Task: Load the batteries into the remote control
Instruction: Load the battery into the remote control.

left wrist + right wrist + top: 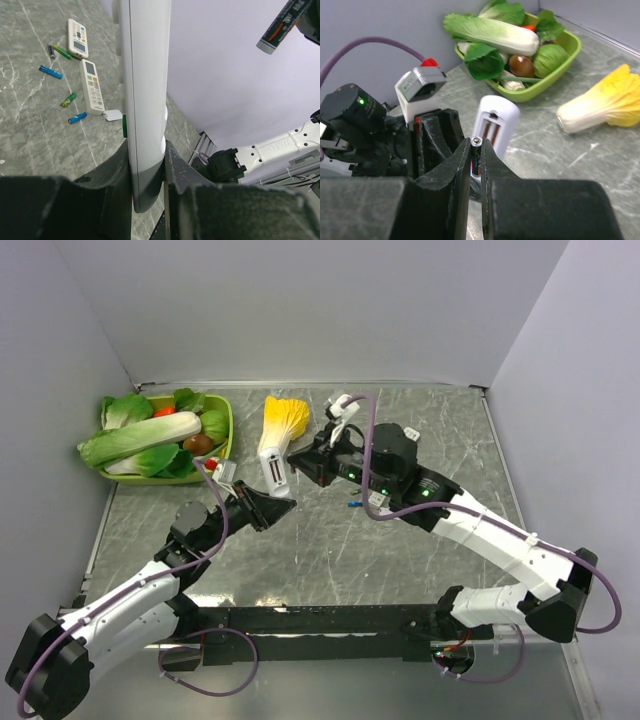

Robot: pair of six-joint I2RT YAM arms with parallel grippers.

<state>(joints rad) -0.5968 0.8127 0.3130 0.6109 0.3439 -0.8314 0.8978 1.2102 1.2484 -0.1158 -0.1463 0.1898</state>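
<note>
Where print shows at all, it will not read: the battery (476, 146) in the right tool (476, 159) wears an orange-and-black label with pale lettering, plain in the left wrist view but too blurred to make out. Button markings on the remotes are too small as well.

Right tool: fingers drawn in to a narrow slit, pinching that one battery, metal end cap uppermost. Just past the tips is the white remote (495, 122), back toward this camera, battery bay uncovered with contacts showing. Whether battery and remote touch, cannot tell.

Left tool (146, 162): clamped hard on one end of the same remote, holding it raised above the counter (30, 145), edge-on to its own camera.

Further out, flat on the counter: a small remote (77, 37) and a longer remote (91, 86), both face up. Loose batteries (51, 72) are scattered beside them in blue, green and a dark one. A small white piece (114, 115) lies at the longer remote's end.

Back left: a green basket (226, 420) of vegetables, with a yellow-leaved cabbage (283, 420) beside it.
</note>
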